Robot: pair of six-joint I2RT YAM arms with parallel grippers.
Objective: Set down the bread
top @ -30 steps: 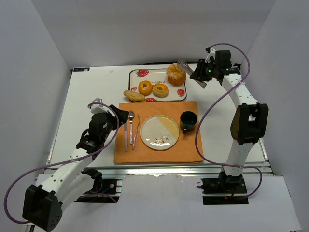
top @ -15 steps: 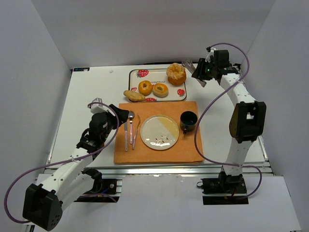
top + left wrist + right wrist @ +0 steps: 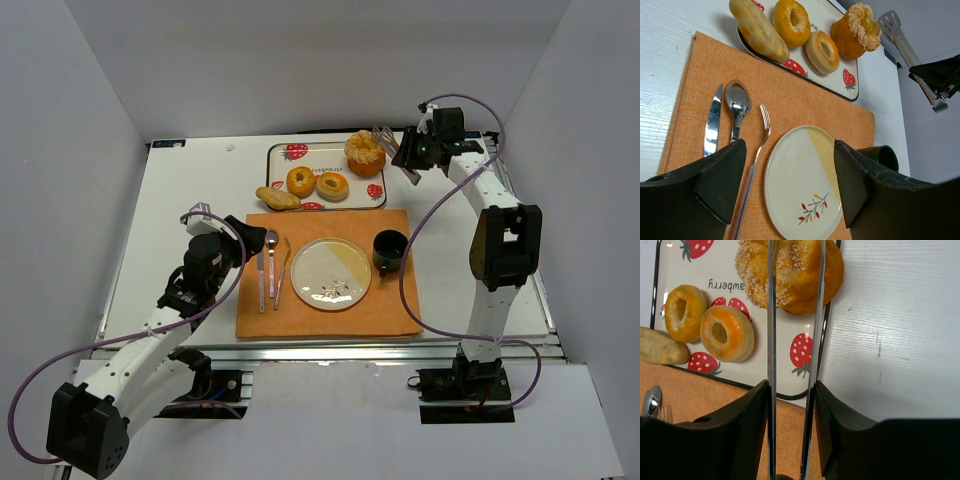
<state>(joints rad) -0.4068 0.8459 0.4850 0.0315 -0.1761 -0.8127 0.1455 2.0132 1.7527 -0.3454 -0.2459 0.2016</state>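
Right wrist view: right gripper [image 3: 792, 440] is clamped partway on the handles of long metal tongs [image 3: 771, 340], whose two arms stay apart. They run out over the white strawberry-print tray [image 3: 715, 260] and cross in front of the round sugar-crusted bun [image 3: 795, 275], which sticks out on both sides. Contact with the crust cannot be told. The bun sits at the tray's far right corner, beside the bare white desk [image 3: 890, 315]. Two ring-shaped breads [image 3: 726, 333] lie left of it, and a long roll [image 3: 657, 346] hangs over the tray's near-left edge.

Judged handling: the bun is light, soft and crumbly, its sugar topping sheds, and a hard squeeze would dent it. Best hold is low across its widest part, with gentle pressure and the arms level.

Left gripper [image 3: 789, 185] hangs wide open and empty left of the round cream plate [image 3: 802, 180] on the orange woven placemat [image 3: 790, 95]. That is well apart from the bun, and the plate is probably the drop spot.
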